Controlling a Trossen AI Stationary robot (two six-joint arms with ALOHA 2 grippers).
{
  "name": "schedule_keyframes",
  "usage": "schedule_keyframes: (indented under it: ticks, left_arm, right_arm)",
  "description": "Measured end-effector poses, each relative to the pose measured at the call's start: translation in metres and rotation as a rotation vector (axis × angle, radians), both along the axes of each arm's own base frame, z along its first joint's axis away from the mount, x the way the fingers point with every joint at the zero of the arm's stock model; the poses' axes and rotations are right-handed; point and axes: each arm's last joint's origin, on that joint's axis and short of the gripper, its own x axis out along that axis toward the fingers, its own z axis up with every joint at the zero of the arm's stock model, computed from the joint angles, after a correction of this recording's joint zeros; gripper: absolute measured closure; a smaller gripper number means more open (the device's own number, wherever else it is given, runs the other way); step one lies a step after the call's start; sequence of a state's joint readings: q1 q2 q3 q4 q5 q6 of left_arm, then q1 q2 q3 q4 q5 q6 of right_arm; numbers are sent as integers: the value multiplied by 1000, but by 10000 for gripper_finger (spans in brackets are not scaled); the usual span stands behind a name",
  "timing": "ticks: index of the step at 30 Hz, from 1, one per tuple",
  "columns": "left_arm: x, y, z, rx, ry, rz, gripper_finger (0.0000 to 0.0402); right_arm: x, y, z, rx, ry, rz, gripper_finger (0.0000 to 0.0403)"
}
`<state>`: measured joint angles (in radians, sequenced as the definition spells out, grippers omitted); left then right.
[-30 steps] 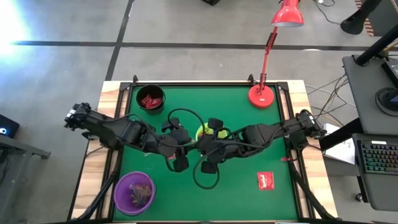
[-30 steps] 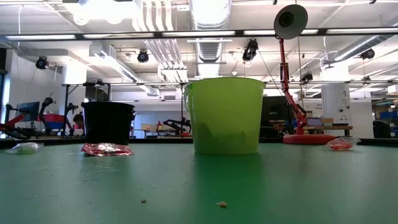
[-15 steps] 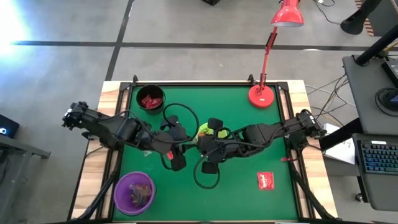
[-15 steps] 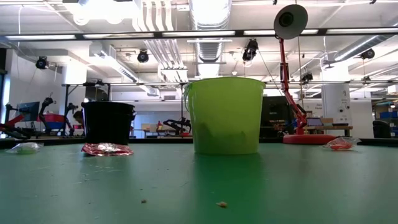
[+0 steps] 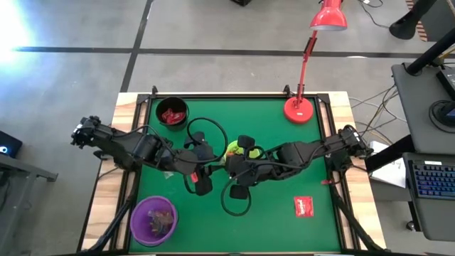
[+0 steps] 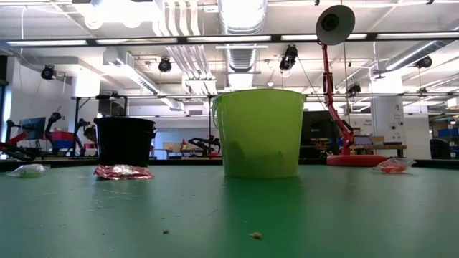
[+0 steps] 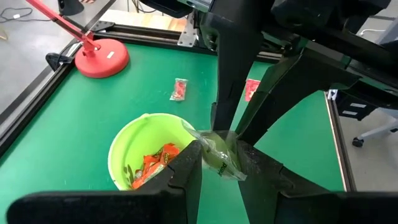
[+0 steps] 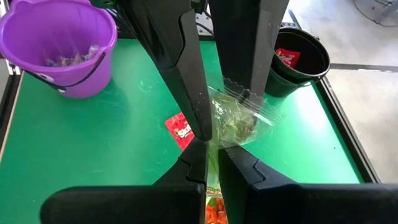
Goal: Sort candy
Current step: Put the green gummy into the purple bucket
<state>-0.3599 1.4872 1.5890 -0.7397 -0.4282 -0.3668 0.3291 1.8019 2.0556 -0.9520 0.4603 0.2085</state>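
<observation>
A small candy in a clear wrapper hangs over the middle of the table, just beside the lime-green bowl, which holds orange-red candies. Both grippers are shut on it: my left gripper comes from the table's left and my right gripper from its right, and they meet tip to tip. In the right wrist view the candy shows between the left arm's fingers. Neither gripper shows in the low view. My left gripper pinches the candy's pale green body between its two fingers, which slant down from the table's left. The candy is lifted clear of the table. My right gripper pinches the clear wrapper at the end toward it between its shut fingers, which slant down from the table's right. The rest of the wrapper spreads beyond the fingertips, toward the left arm's fingers.
A black bowl with red packets stands at the far left and a purple bowl with pale candies at the near left. A red packet lies near right, a small orange-red candy farther back. The red lamp's base stands at the far right.
</observation>
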Motion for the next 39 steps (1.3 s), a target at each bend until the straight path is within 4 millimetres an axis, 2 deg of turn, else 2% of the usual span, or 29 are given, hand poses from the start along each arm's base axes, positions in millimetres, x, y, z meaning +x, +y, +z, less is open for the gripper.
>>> schedule_keyframes:
  ticks: [21, 24, 29, 34, 39]
  left_arm:
    - [-2, 0, -2, 11, 26, -9, 325]
    - [-2, 0, -2, 28, 31, -19, 341]
    - [-2, 0, -2, 31, 32, -20, 394]
    - [-2, 0, -2, 30, 33, -23, 381]
    - [-2, -1, -2, 14, 38, -44, 386]
  right_arm:
    - [2, -3, 0, 8, 2, 38, 390]
    - [2, -3, 0, 12, 3, 36, 390]
    - [2, -3, 0, 18, 7, 42, 390]
    - [2, -2, 0, 30, 12, 57, 390]
    - [1, -2, -1, 10, 36, 76, 384]
